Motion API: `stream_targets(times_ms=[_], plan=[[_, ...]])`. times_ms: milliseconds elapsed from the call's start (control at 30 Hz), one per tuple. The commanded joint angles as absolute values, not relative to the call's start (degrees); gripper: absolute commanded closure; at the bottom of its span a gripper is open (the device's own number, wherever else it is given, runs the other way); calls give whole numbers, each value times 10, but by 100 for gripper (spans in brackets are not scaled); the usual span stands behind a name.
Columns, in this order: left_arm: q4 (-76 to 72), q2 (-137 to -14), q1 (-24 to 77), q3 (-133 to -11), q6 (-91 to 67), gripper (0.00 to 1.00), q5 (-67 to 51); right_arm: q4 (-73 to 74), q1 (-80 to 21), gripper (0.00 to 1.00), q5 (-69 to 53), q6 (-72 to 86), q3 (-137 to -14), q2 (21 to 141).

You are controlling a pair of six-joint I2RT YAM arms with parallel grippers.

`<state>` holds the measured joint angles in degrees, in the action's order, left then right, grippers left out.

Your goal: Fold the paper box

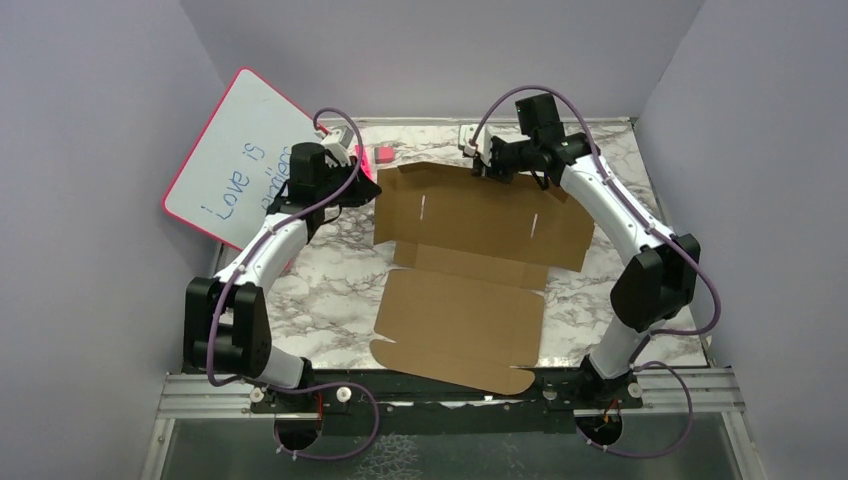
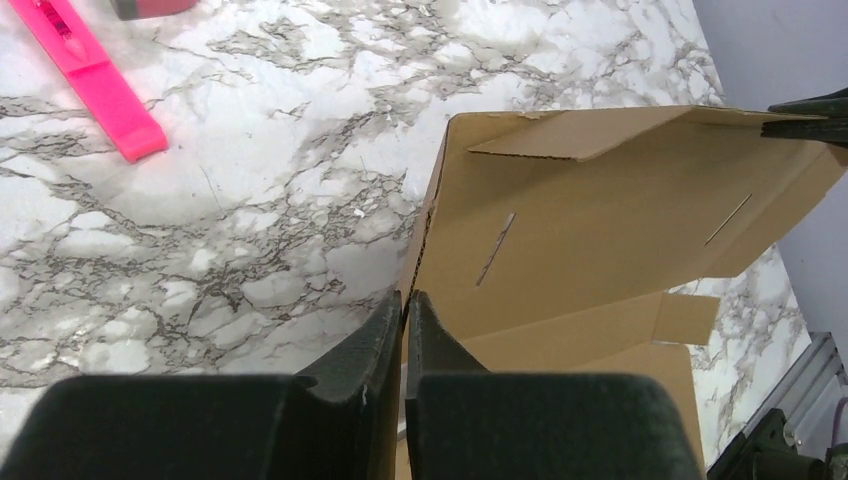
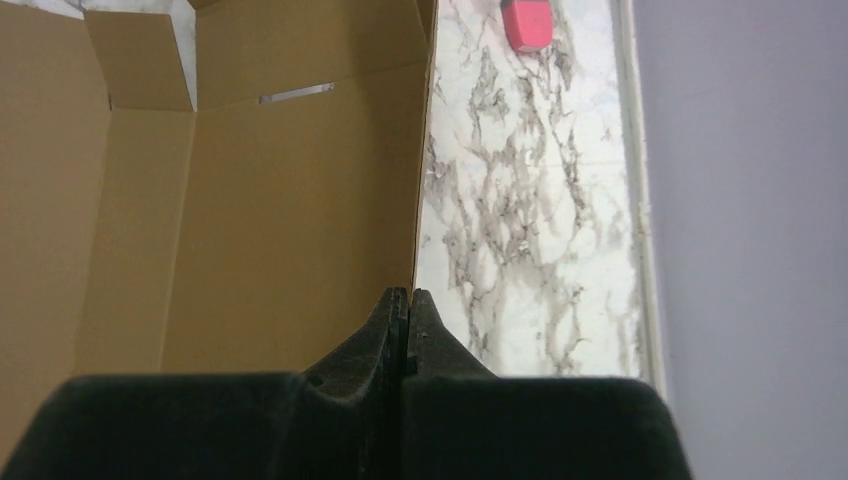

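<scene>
Pale purple walls (image 1: 430, 50) stand around a desk (image 1: 320, 290) with a white and grey marble top. The paper box (image 1: 465, 300) is a big brown cut-out sheet, not yet folded up. It lies open in the middle of the desk and goes from the 6 o'clock edge up toward 12 o'clock. Most of it lies flat, but the far part is lifted up off the desk. The left end effector (image 2: 405, 300) is at the sheet's 11 o'clock corner. It is closed almost all the way, with the edge of the card pinched inside it. The right end effector (image 3: 406, 293) is at the sheet's far edge, at about 12 o'clock. It is squeezed tight on the card's edge too. A whiteboard (image 1: 235, 150) with a pink frame and blue writing leans against the wall at the desk's 10 o'clock side. A small pink block (image 1: 383, 154) lies on the desk at 11 o'clock, near the left end effector.
</scene>
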<state>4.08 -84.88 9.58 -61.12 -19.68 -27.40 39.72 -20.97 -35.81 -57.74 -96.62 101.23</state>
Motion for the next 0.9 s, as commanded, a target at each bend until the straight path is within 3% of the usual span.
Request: stream_targets(times_ms=[0, 300, 867], plan=[[-108, -808, 102, -554, -229, 95, -259, 340, -240, 99, -288, -637, -937, 962], [-164, -786, 135, -532, -195, 96, -248, 315, -281, 99, -223, -675, -920, 924], [-163, -673, 253, -413, -145, 96, -147, 93, -353, 98, -101, -738, -650, 772]])
